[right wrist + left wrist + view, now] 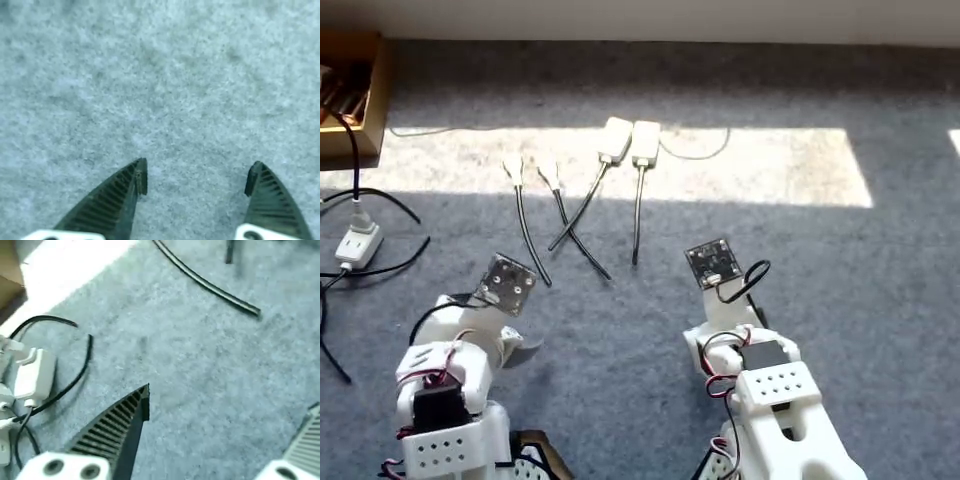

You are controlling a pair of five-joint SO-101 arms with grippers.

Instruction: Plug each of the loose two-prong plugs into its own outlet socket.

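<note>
Far up the grey carpet (880, 300), in the sunlit band: two white outlet sockets, the left socket (615, 140) just beside the right socket (645, 143), perhaps touching, though hard to tell from the high view. From each, a black cord trailing back toward the arms.

Left of the sockets, in the same bright band: two loose plugs, the outer plug (513, 170) and the inner plug (549, 172), near each other, well apart from both sockets, neither plugged in. Prongs too small to make out. Inner plug's cord (582, 250) crossed by the left socket's cord (582, 205); outer plug's cord (530, 240) and right socket's cord (638, 215) lying free of the others.

Left arm (450, 400) low at the near left, right arm (770, 390) low at the near right, both short of the plugs and sockets.

Left tool (231, 399) spread wide, gripping nothing, above bare carpet. In its wrist view, a stretch of black cord (210, 286) farther off and a white adapter (35, 377) with looped black cables off to the side.

Right tool (199, 167) likewise spread apart and gripping nothing, with grey carpet between the fingertips.

At the far left edge in the high view, the same white adapter (358, 243), and beyond it a wooden box (365, 110).
</note>
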